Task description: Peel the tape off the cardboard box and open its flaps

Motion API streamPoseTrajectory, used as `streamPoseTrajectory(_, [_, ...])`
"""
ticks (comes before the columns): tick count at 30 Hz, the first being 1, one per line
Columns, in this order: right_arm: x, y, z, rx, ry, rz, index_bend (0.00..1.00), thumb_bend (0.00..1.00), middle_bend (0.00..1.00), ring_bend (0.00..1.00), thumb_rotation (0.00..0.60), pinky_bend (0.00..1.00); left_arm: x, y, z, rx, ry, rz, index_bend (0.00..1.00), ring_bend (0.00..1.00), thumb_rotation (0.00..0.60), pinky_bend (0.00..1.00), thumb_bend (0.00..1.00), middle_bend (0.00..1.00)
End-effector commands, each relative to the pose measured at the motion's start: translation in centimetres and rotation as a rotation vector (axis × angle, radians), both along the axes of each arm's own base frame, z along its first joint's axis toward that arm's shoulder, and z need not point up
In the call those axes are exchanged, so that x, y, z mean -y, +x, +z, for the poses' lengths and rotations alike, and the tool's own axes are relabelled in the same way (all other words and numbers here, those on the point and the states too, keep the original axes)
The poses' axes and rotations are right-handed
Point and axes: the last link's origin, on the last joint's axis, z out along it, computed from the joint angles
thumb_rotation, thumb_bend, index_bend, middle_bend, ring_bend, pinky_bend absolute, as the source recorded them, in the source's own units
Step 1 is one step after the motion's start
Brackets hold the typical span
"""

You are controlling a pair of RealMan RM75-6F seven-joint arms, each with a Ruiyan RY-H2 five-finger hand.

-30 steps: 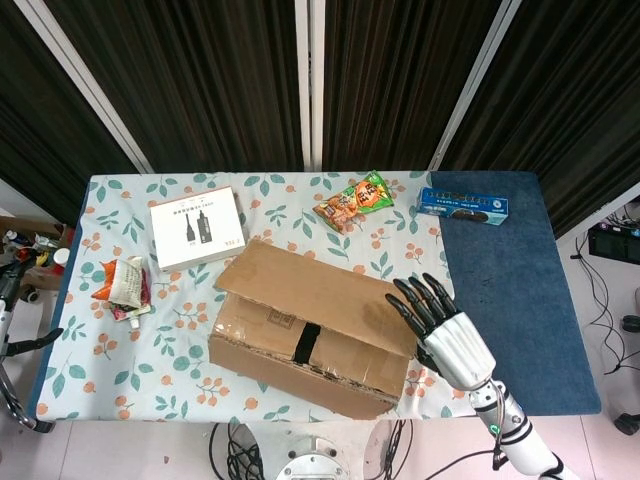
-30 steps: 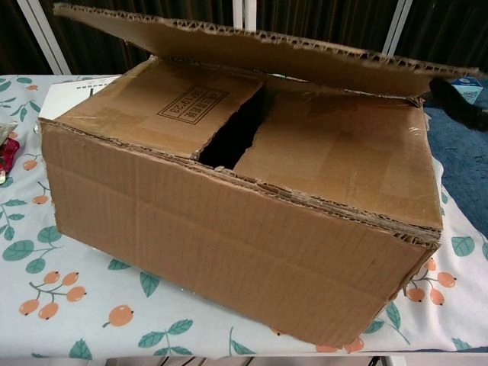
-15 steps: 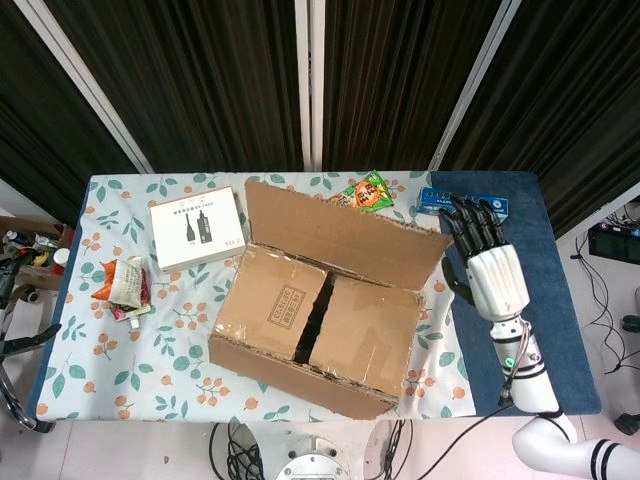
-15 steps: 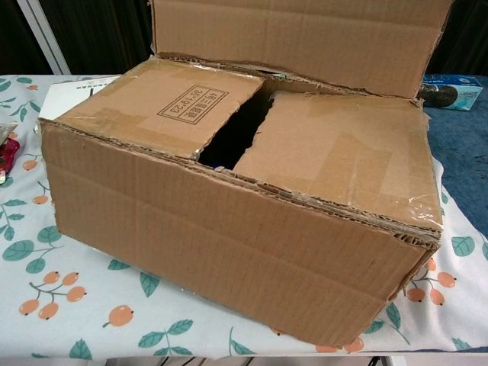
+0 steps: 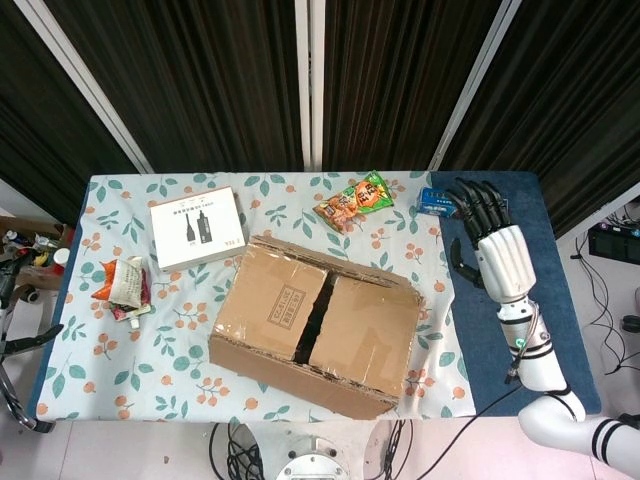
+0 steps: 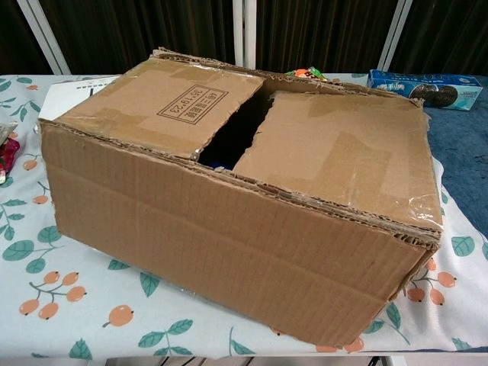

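A: My right hand (image 5: 492,245) hangs over the blue mat (image 5: 520,330), well right of the box (image 5: 315,325); fingers spread, holding nothing. It is moving, and for now it is clear of the flaps. My left hand shows only at the left edge of the head view.

B: Where does the box stand?

A: At the middle of the table (image 5: 150,340), near the front edge, on the floral cloth. Two inner flaps (image 6: 335,152) lie flat and almost meet; a dark gap (image 6: 236,137) runs between them. Strips of clear tape show on both flaps in the chest view; whether any strip holds them shut, I cannot tell.

B: What differs from half a second ago?

A: The rear flap stood upright behind the opening then; now it is out of sight, presumably folded down behind the box. The snack bag (image 5: 352,202) and the biscuit box (image 5: 440,203) show more fully again in the chest view. My hand has shifted slightly right and back.

B: Remaining work?

A: By my judgement, the inner flaps remain to be lifted.
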Motion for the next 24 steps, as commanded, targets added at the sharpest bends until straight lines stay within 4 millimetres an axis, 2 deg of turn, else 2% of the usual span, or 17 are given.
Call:
streamPoseTrajectory(1, [-2.6,2.4,-0.2,-0.063,0.143,0.167,0.09,0.91,0.14,0.0,0.6,0.0,0.1,0.1,-0.1,-0.001,-0.011,-0.005,0.08,0.1,0.473,0.19,0.0,0.13])
streamPoseTrajectory(6, [-4.9,4.5,-1.2,-0.271,0.289,0.211,0.26,0.99,0.21,0.0,0.6,0.0,0.2,0.2,0.0,0.012,-0.007,-0.013,0.08,0.11,0.449,0.19,0.0,0.13])
streamPoseTrajectory(9, [-5.4,5.6,-1.7,-0.364,0.353,0.214,0.3,0.99,0.22,0.0,0.6,0.0,0.4,0.1,0.0,0.015,-0.009,-0.01,0.08,0.11,0.444,0.19,0.0,0.13])
streamPoseTrajectory(17, [-5.3,8.3,-2.9,-0.531,0.444,0.21,0.3,1.0,0.23,0.0,0.6,0.0,0.6,-0.2,0.3,0.029,-0.001,-0.001,0.08,0.11,0.45,0.19,0.0,0.13])
streamPoseTrajectory(24, [-4.8,9.6,-5.1,-0.598,0.491,0.189,0.3,1.0,0.21,0.0,0.6,0.0,0.7,-0.7,0.3,0.042,-0.001,0.006,0.08,0.11,0.448,0.19,0.0,0.13])
